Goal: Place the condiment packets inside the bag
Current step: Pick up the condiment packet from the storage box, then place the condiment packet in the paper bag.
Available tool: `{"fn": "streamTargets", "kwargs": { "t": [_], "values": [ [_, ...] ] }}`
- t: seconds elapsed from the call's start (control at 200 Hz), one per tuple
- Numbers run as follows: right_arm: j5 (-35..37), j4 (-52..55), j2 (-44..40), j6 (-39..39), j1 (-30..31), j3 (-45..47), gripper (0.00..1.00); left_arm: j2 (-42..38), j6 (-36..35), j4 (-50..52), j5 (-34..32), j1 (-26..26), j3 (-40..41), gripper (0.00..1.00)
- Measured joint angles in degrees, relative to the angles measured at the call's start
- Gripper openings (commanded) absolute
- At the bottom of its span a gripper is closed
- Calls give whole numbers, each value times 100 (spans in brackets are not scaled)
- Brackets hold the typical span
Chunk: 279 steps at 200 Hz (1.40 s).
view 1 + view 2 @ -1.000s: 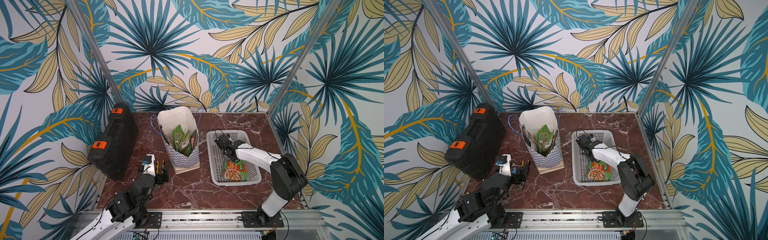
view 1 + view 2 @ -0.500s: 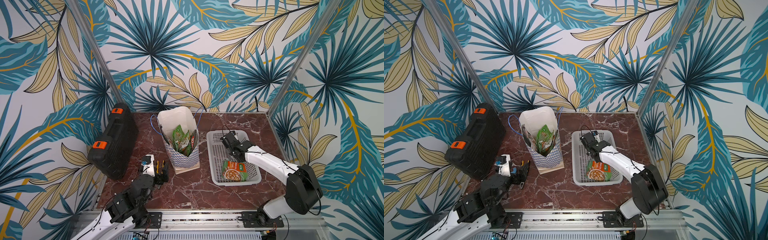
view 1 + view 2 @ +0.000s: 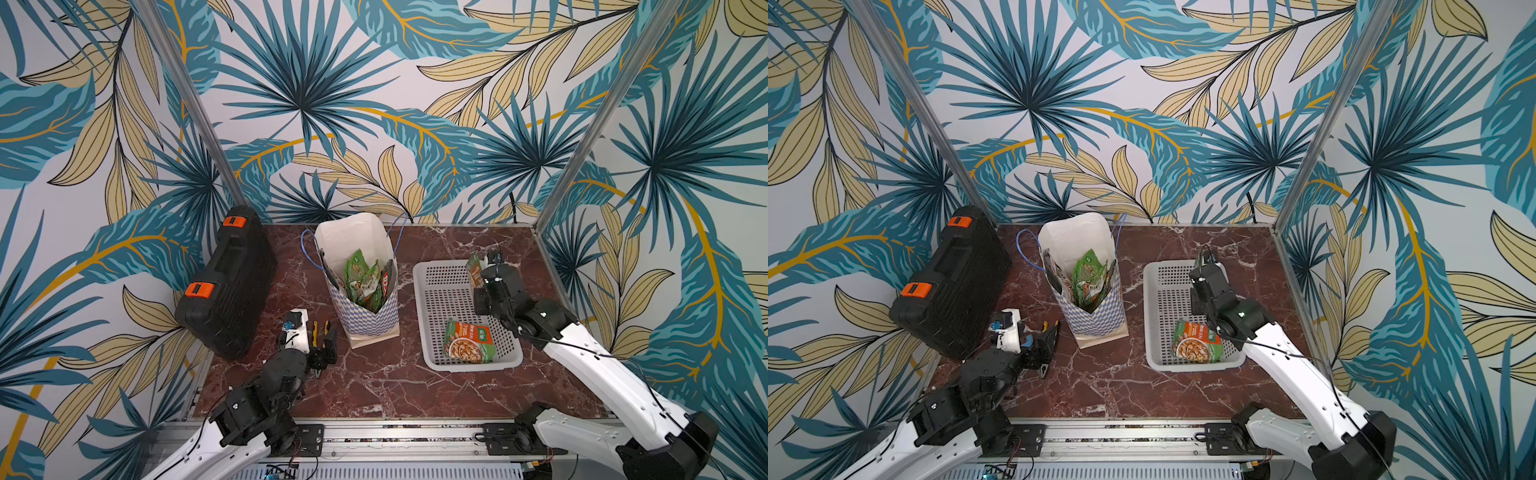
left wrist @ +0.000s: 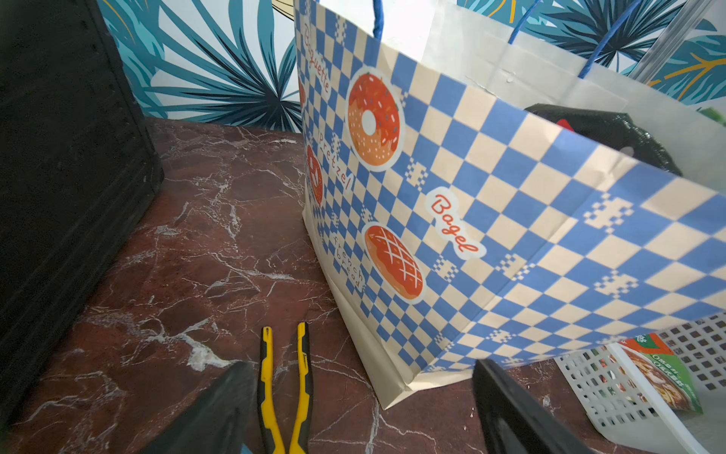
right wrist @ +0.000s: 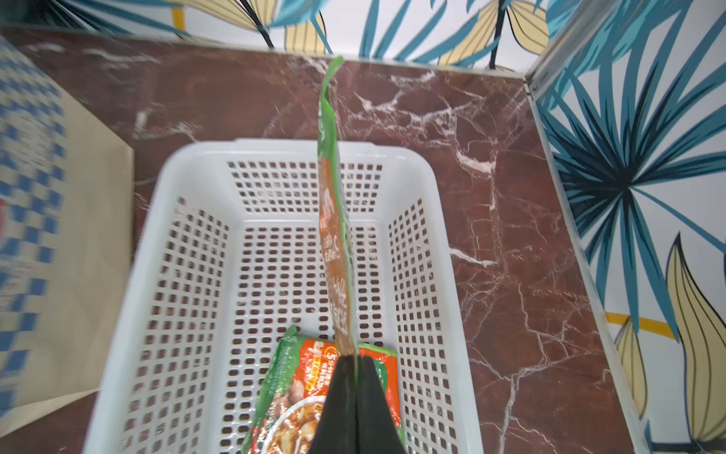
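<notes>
My right gripper is shut on one corner of a green-orange condiment packet. That packet hangs edge-on above the far end of the white basket. A second green-orange packet lies flat at the near end of the basket. The bag stands upright to the left of the basket, with several packets inside it and a dark one showing over its rim. My left gripper rests open near the bag's base, holding nothing.
A black case leans along the left wall. Yellow-handled pliers lie on the marble table between the left gripper's fingers. The walls stand close at the back and on the right, next to the basket.
The right gripper has shut on a packet and lifted it out of the basket, and its arm has swung right. The left arm has not moved.
</notes>
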<state>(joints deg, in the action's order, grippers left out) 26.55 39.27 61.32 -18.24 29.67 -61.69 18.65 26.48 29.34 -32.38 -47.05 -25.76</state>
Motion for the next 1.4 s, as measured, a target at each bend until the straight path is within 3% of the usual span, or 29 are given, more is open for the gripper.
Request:
{"fn": "streamTargets", "kwargs": {
  "t": [0.11, 0.411, 0.651, 0.821, 1.147, 1.397],
  "values": [
    [-428, 7, -428, 26, 4, -282, 0, 0, 4, 4, -13, 0, 0, 100],
    [-1928, -225, -1150, -59, 39, -883, 0, -2, 46, 15, -109, 0, -2, 100],
    [-3571, -1023, -901, -481, 111, -1268, 0, -2, 114, 31, -168, 0, -2, 100],
    [-4385, -1482, -417, -643, 564, -1609, 0, -2, 129, 59, -201, 0, -2, 100],
    [-4347, -1399, 577, -192, 1921, -2653, 0, -2, 144, 87, -216, 0, -2, 100],
    [-3731, -846, 1692, 131, 2323, -3617, 0, -2, 144, 138, -216, 0, 0, 100]
  ]
}}
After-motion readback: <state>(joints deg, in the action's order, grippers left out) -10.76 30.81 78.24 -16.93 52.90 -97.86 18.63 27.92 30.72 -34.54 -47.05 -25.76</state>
